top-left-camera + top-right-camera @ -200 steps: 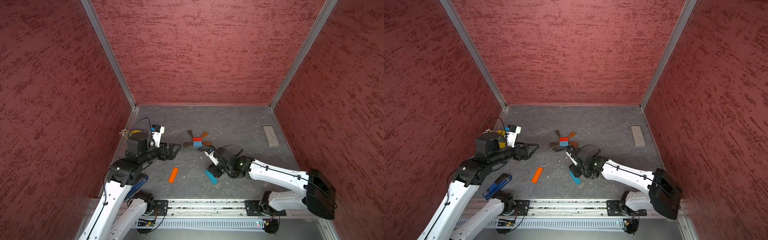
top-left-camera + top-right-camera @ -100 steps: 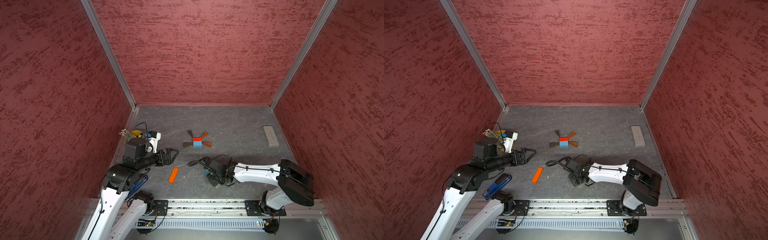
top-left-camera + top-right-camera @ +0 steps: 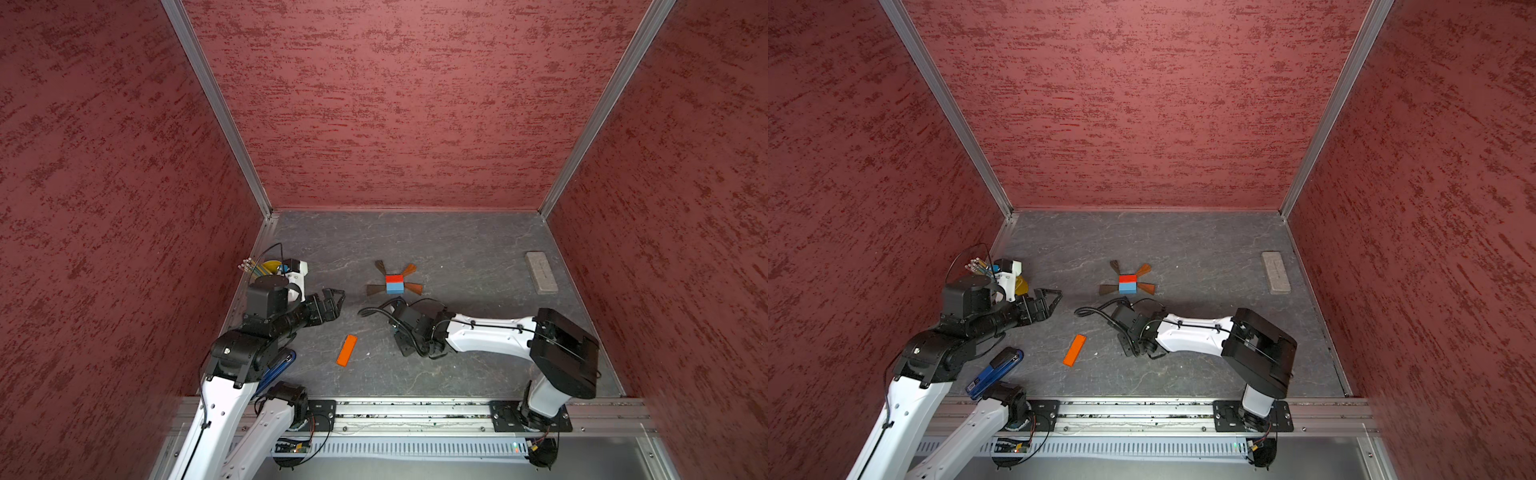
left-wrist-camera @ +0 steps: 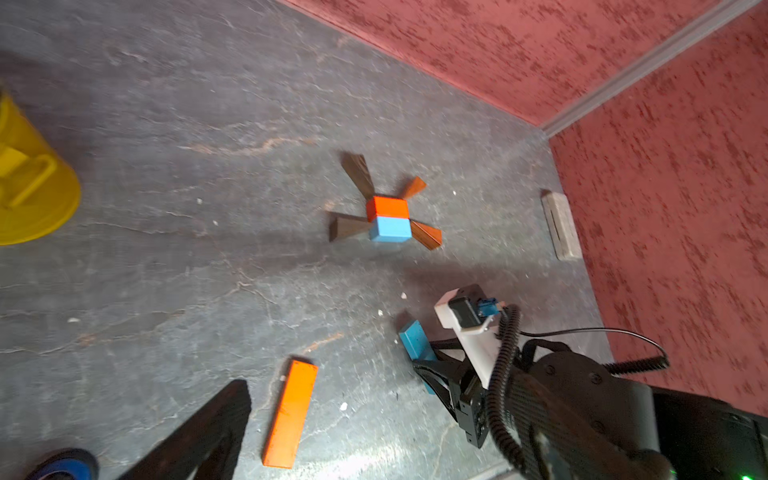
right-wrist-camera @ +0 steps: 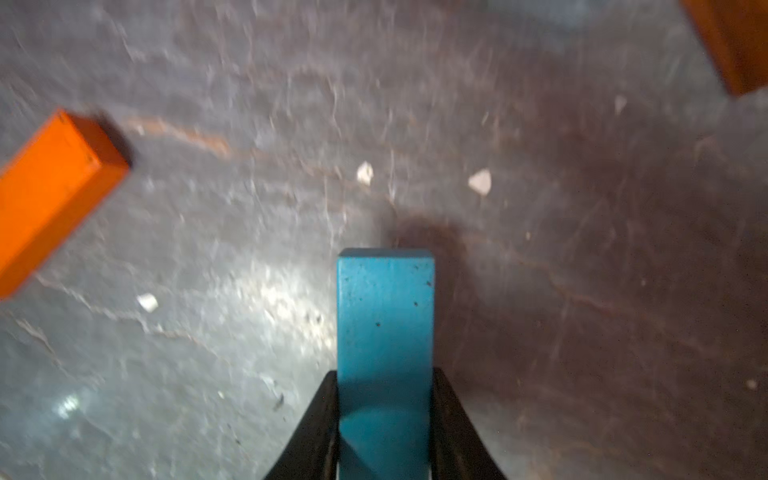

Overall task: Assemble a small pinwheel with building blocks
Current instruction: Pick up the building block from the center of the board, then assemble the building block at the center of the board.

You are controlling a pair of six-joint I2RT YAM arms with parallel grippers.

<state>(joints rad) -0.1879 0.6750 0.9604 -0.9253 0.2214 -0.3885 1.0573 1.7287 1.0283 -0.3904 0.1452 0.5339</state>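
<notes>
In both top views you see the red-topped blue cube [image 3: 394,284] near the middle of the grey stone-patterned worktop [image 3: 457,249]. Four brown and orange-brown wedges [image 3: 414,287] are spread around it like blades. The flat orange bar [image 3: 347,350] lies alone, nearer to the front rail, between the two arms. The left claw [image 3: 337,303] hovers with its fingers wide apart and holds nothing. The right claw [image 3: 405,347] points down at the worktop on the near side of the cube. It covers what is under it, so from above you cannot tell its state. A grey rectangular block [image 3: 541,272] lies by the right wall, and a yellow cup of pencils [image 3: 270,266] stands behind the left arm.

The left wrist view shows you what the top views hide. The flat blue bar [image 4: 415,340] sits between the fingers of the right claw, with one end sticking out toward the cube.

In the right wrist view the two black fingers [image 5: 320,428] press on both long sides of the blue bar, so the right claw is closed on it. You cannot tell whether the bar is lifted from the worktop.
</notes>
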